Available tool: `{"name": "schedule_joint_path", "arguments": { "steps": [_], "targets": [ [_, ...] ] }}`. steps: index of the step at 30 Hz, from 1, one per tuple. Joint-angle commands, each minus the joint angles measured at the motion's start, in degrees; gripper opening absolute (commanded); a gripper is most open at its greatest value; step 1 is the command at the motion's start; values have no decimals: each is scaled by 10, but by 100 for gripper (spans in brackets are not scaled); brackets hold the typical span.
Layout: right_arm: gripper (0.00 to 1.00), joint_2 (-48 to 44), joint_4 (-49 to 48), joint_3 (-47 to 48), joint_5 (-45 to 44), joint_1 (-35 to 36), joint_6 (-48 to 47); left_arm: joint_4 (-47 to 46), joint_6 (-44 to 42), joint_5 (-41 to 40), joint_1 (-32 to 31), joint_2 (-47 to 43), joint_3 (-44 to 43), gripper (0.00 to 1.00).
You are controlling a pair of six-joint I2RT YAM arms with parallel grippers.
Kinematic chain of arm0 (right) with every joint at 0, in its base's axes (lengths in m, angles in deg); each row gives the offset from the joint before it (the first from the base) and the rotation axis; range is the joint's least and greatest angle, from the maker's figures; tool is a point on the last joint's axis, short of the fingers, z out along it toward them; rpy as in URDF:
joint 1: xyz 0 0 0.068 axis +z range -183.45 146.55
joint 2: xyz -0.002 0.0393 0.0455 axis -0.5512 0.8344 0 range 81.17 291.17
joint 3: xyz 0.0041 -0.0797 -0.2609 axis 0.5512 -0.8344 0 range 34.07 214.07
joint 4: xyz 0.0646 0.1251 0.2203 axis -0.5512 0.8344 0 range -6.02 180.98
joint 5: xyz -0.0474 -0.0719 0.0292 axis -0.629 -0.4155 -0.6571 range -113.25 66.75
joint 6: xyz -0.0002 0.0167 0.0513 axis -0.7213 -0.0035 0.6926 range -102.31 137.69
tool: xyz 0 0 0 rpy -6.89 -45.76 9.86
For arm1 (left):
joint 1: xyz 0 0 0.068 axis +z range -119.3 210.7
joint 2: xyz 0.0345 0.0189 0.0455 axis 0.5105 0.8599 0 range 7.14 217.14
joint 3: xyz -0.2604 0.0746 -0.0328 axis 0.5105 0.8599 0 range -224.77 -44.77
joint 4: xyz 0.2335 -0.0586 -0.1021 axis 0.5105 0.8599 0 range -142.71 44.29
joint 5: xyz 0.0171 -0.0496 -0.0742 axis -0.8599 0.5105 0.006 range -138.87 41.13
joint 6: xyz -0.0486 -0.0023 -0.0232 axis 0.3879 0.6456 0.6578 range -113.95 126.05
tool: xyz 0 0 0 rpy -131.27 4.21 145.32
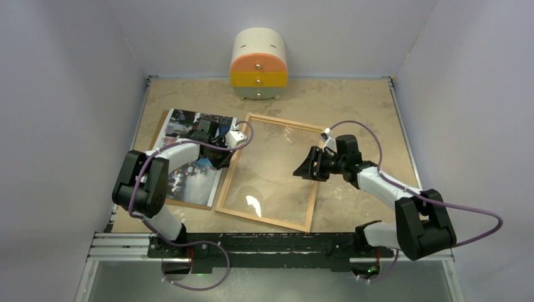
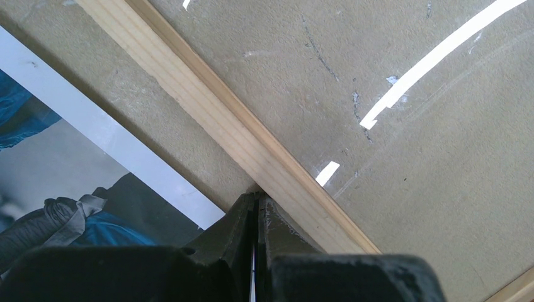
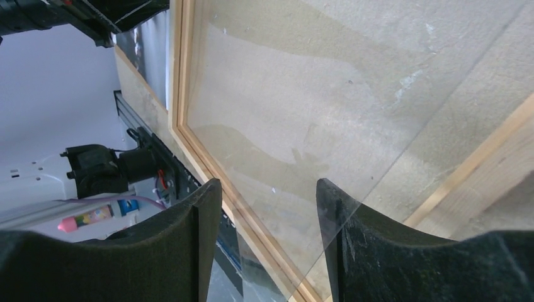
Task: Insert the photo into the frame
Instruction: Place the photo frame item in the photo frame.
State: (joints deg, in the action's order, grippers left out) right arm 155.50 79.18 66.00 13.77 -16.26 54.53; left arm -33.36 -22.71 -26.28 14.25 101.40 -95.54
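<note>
The frame [image 1: 263,220] of light wood lies flat mid-table, and a clear pane [image 1: 271,167] rests over it. To its left the photo [image 1: 187,179] lies face up on a brown board. My left gripper [image 1: 225,161] is shut and holds nothing. Its tips [image 2: 257,198] touch the outer edge of the frame's left border [image 2: 252,145], just off the photo's white margin [image 2: 126,151]. My right gripper [image 1: 303,171] stands open over the frame's right half. In the right wrist view the right gripper [image 3: 267,189] has the pane [image 3: 302,94] between its open fingers, and the pane's edge crosses its right finger [image 3: 334,207].
A round cream, orange and yellow drawer cabinet [image 1: 259,65] stands at the back centre. The brown backing board [image 1: 159,129] shows past the photo's left side. Grey walls close in the table on both sides. The arm bases and rail [image 1: 271,242] run along the near edge.
</note>
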Motion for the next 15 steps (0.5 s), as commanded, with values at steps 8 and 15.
{"name": "schedule_joint_path", "arguments": {
  "steps": [8, 15],
  "targets": [
    [49, -13, 2, 8, 10, -13, -14, 12, -9, 2, 2, -7, 12, 0],
    [48, -25, 42, 12, -10, -13, -35, 11, -10, 0, 2, -4, 12, 0]
  ]
}}
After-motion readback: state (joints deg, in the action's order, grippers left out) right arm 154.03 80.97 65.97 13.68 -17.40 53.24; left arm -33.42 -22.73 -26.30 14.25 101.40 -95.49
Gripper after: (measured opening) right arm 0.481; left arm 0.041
